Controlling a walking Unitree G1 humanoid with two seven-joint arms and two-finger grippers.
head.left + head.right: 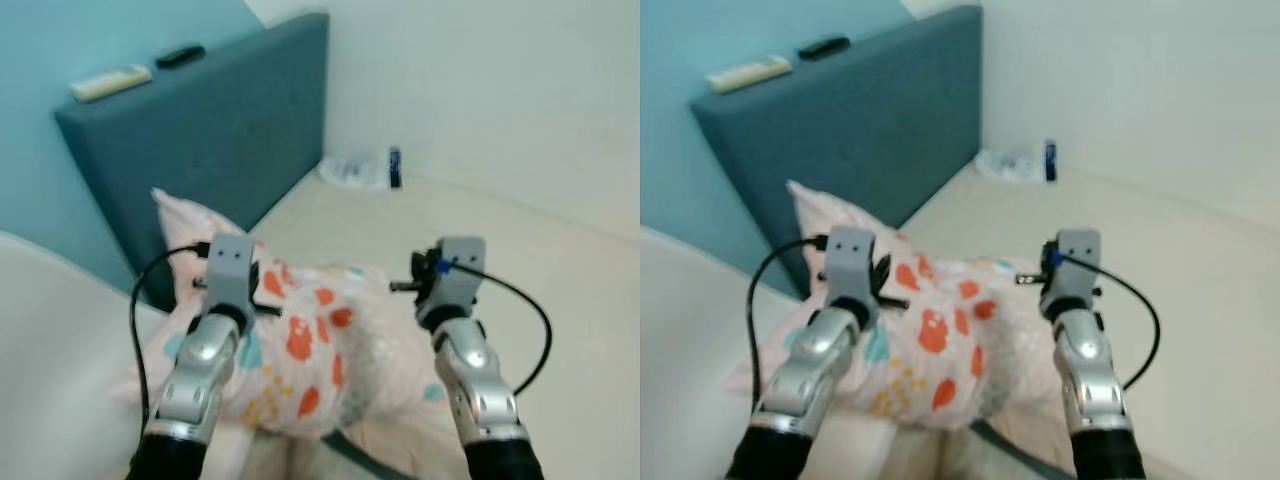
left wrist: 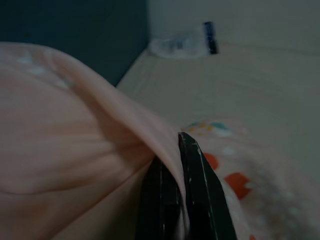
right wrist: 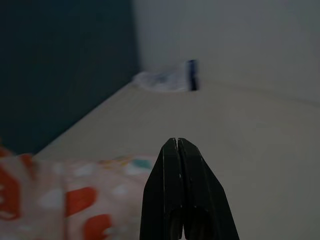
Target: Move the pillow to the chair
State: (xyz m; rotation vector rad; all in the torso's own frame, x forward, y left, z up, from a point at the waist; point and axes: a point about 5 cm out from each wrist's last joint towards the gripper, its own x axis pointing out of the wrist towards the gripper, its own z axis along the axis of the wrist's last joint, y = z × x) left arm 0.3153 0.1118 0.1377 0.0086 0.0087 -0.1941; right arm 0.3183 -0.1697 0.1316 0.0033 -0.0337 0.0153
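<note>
My left gripper [image 2: 181, 150] pinches the pink pillow [image 1: 310, 350] with orange and teal prints; my right gripper [image 3: 178, 145] is closed, empty.

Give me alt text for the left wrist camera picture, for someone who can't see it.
The left claw, its two black fingers shut on a fold of fabric, grips the pink pillow with orange and teal prints. Beyond lie a beige mattress, a dark blue headboard and a crumpled clear wrapper by the wall.

A cream bed [image 1: 520, 260] runs up to a blue headboard [image 1: 230, 130]; the patterned pillow [image 1: 320, 350] lies on it; a crumpled wrapper [image 1: 365, 170] sits far back by the wall.
</note>
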